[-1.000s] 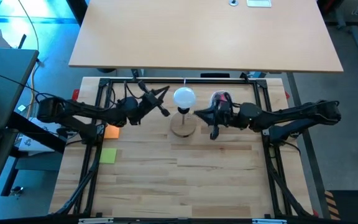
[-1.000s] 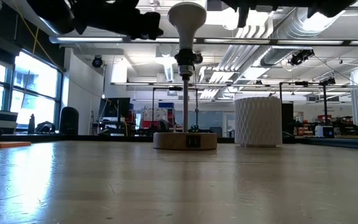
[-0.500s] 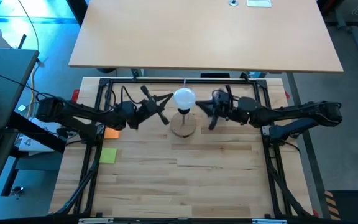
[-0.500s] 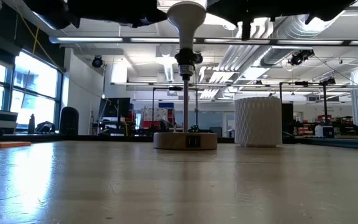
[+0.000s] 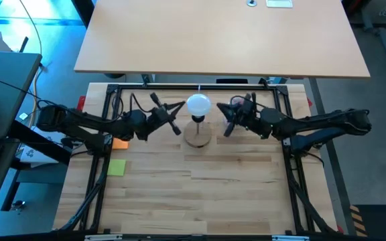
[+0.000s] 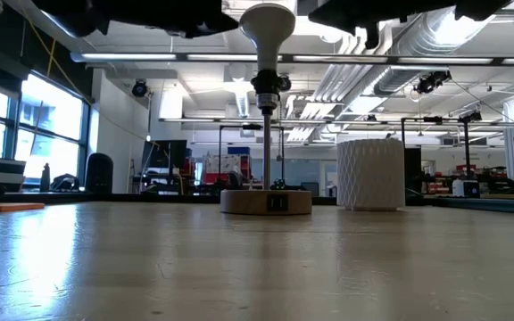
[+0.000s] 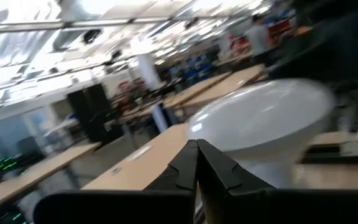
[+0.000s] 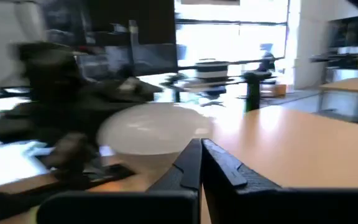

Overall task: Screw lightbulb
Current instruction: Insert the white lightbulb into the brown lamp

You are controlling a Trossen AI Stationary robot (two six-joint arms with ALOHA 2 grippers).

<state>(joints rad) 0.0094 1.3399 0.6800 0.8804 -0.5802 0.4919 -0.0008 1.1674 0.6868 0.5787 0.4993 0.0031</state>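
Observation:
The white frosted lightbulb [image 5: 198, 104] sits upright, base down, in the black socket stem [image 6: 265, 134] of the round wooden disc [image 5: 198, 137] at the table's far middle. It also shows in the low view [image 6: 268, 22]. My left gripper [image 5: 178, 117] hovers just left of the bulb, at bulb height. Its fingers meet in its wrist view [image 7: 197, 149], with the bulb [image 7: 260, 121] right ahead. My right gripper [image 5: 224, 119] hovers just right of the bulb. Its fingers also meet in its wrist view [image 8: 201, 148], facing the bulb [image 8: 151, 127]. Neither gripper touches the bulb.
A white ribbed cup [image 6: 370, 174] with a red item [image 5: 238, 105] stands right of the disc, under my right arm. An orange pad [image 5: 120, 142] and a green pad [image 5: 116, 167] lie at the left. A black frame [image 5: 193, 86] borders the table.
My right gripper has drawn back from the stem and disc, toward the table's right and far edges. My left gripper has risen a little beside the bulb. The bulb and its stand have stayed where they were.

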